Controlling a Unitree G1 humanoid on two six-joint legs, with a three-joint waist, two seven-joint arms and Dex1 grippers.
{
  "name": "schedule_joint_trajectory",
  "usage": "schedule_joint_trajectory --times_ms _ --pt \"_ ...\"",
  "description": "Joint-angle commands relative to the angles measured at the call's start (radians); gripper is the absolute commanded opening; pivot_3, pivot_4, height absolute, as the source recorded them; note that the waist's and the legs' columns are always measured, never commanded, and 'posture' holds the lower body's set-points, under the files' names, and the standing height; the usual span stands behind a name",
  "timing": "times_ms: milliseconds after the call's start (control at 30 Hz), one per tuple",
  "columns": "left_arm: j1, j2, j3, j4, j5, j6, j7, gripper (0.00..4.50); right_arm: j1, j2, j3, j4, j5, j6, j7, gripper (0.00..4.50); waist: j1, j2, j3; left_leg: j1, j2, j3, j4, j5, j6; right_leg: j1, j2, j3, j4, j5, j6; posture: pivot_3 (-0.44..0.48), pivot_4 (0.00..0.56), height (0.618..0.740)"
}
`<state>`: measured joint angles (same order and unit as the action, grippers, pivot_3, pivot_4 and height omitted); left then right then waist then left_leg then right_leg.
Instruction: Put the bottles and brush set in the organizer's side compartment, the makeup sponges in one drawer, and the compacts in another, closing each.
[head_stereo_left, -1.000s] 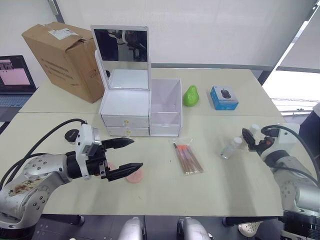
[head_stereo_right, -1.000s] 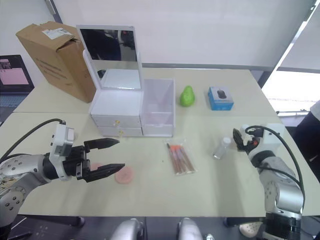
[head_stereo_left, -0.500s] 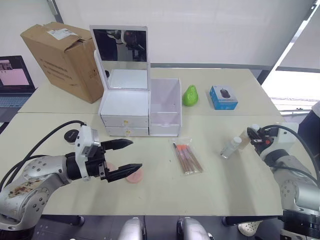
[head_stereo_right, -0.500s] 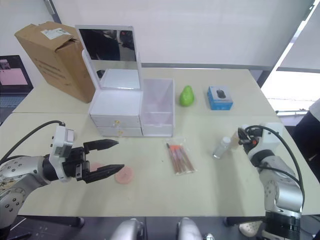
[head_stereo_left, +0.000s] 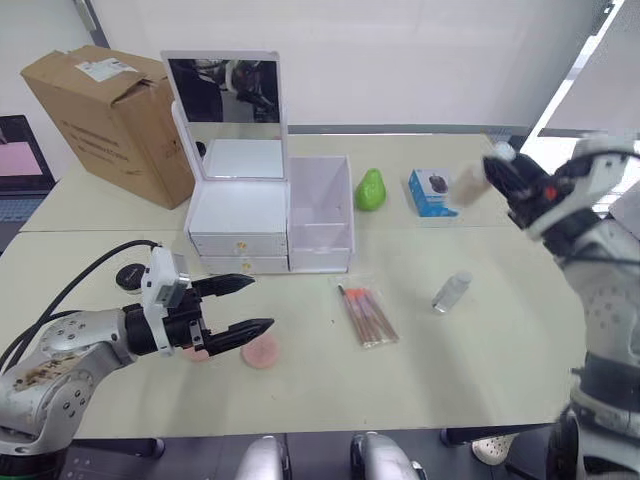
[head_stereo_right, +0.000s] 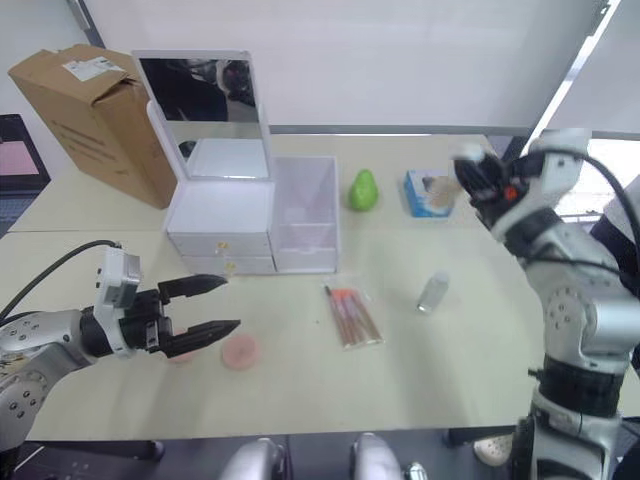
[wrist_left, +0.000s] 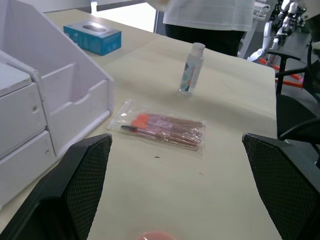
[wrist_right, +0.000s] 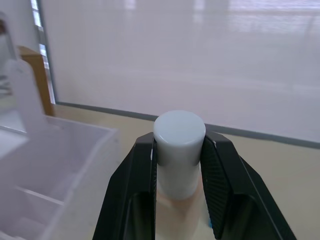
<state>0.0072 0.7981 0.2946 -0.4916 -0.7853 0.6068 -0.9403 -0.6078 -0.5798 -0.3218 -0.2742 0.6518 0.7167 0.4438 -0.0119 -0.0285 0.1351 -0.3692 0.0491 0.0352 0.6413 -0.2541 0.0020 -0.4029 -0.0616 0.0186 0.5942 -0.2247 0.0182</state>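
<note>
Early stage: nothing is stowed, both drawers of the organizer (head_stereo_left: 270, 225) are shut, and its side compartment (head_stereo_left: 322, 215) is seen empty. The beige-tan bottle (head_stereo_left: 470, 183) is clamped in the right gripper (wrist_right: 179, 150), held high over the worktop's far right. The clear bottle (head_stereo_left: 449, 291) stands upright toward the right edge; the brush set (head_stereo_left: 366, 314) lies mid-worktop in its pouch. A flat round pink sponge (head_stereo_left: 261, 350) sits near the front edge by the left gripper (head_stereo_left: 238, 305), spread wide and empty.
</note>
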Motion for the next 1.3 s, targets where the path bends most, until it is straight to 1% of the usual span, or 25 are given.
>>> schedule_joint_trajectory --times_ms 33,133,200,300,367,533,567,667,733,833,967,1133,1300 --pt "0.005 0.005 0.048 0.013 0.029 -0.037 0.023 4.50 -0.155 0.053 0.103 0.017 0.086 0.052 0.072 0.93 -0.004 0.000 0.000 0.000 0.000 0.000 0.000 0.000 0.000 -0.001 0.001 0.000 0.000 0.001 -0.001 0.000 0.150 0.740" --pt "0.023 0.001 0.071 0.006 0.027 -0.034 0.039 4.50 -0.255 0.115 0.168 0.106 0.087 0.047 0.126 0.93 -0.006 -0.001 0.000 0.001 0.001 -0.002 0.000 0.000 0.000 -0.001 0.002 0.000 0.000 0.002 -0.003 0.000 0.150 0.740" --pt "0.040 -0.004 0.084 -0.011 0.026 -0.032 0.052 4.50 -0.305 0.132 0.240 0.184 0.031 0.011 0.179 0.93 0.000 0.000 0.000 0.000 0.001 -0.002 0.000 0.000 0.000 -0.001 0.002 0.000 0.000 0.002 -0.003 0.000 0.150 0.740" --pt "0.055 -0.014 0.100 -0.030 0.019 -0.029 0.076 4.50 -0.343 0.143 0.318 0.266 -0.034 -0.048 0.262 0.93 0.008 -0.002 0.002 0.000 0.001 0.000 0.000 0.000 0.000 -0.003 0.000 -0.001 0.000 0.003 -0.005 0.000 0.150 0.740" --pt "0.063 -0.019 0.112 -0.041 0.014 -0.027 0.090 4.50 -0.357 0.141 0.381 0.349 -0.102 -0.127 0.348 0.93 0.011 -0.003 0.002 -0.001 0.001 0.000 0.000 0.000 0.000 -0.003 -0.001 -0.001 0.000 0.003 -0.006 0.000 0.150 0.740" --pt "0.069 -0.024 0.124 -0.067 -0.009 -0.017 0.115 4.50 -0.408 0.159 0.440 0.550 -0.200 -0.291 0.499 0.93 0.009 -0.004 0.002 -0.002 0.001 0.001 0.000 0.000 0.000 -0.003 0.000 -0.001 0.000 0.005 -0.008 0.000 0.150 0.740" --pt "0.069 -0.023 0.124 -0.068 -0.010 -0.017 0.117 4.50 -0.422 0.166 0.444 0.592 -0.218 -0.318 0.516 0.93 0.008 -0.004 0.002 -0.002 0.001 0.001 0.000 0.000 0.000 -0.003 0.000 -0.001 0.001 0.006 -0.009 0.000 0.150 0.740" --pt "0.077 -0.021 0.128 -0.075 -0.015 -0.016 0.123 4.50 -0.482 0.183 0.482 0.792 -0.317 -0.435 0.564 0.93 -0.001 -0.003 0.002 -0.001 0.001 0.001 0.000 0.000 0.000 -0.003 0.001 0.000 0.001 0.006 -0.010 0.000 0.150 0.740" --pt "0.082 -0.019 0.131 -0.077 -0.018 -0.017 0.125 4.50 -0.502 0.195 0.482 0.871 -0.343 -0.479 0.596 0.93 -0.002 -0.003 0.002 0.000 0.001 0.001 0.000 0.000 0.000 -0.002 0.001 0.000 0.001 0.006 -0.010 0.000 0.150 0.740" --pt "0.080 -0.016 0.131 -0.075 -0.019 -0.018 0.129 4.50 -0.513 0.209 0.472 0.950 -0.371 -0.534 0.631 0.93 -0.002 -0.003 0.003 0.000 0.001 0.001 0.000 0.000 0.000 -0.002 0.002 -0.001 0.001 0.006 -0.010 0.000 0.150 0.740" --pt "0.074 -0.011 0.135 -0.067 -0.019 -0.019 0.132 4.50 -0.519 0.227 0.459 1.034 -0.409 -0.583 0.633 0.93 -0.002 -0.003 0.003 0.000 0.001 0.001 0.000 0.000 0.000 -0.002 0.001 0.000 0.001 0.007 -0.011 0.000 0.150 0.740" --pt "0.066 -0.008 0.133 -0.065 -0.020 -0.016 0.135 4.50 -0.516 0.234 0.453 1.087 -0.447 -0.620 0.618 0.93 -0.002 -0.003 0.003 0.000 0.001 0.001 0.000 0.000 0.000 -0.002 0.001 0.000 0.001 0.007 -0.011 0.000 0.150 0.740" --pt "0.048 -0.005 0.130 -0.061 -0.023 -0.012 0.141 4.50 -0.485 0.236 0.479 1.129 -0.513 -0.672 0.598 0.93 -0.002 -0.003 0.003 0.000 0.001 0.001 0.000 0.000 0.000 -0.002 0.001 0.000 0.001 0.007 -0.011 0.000 0.150 0.740"
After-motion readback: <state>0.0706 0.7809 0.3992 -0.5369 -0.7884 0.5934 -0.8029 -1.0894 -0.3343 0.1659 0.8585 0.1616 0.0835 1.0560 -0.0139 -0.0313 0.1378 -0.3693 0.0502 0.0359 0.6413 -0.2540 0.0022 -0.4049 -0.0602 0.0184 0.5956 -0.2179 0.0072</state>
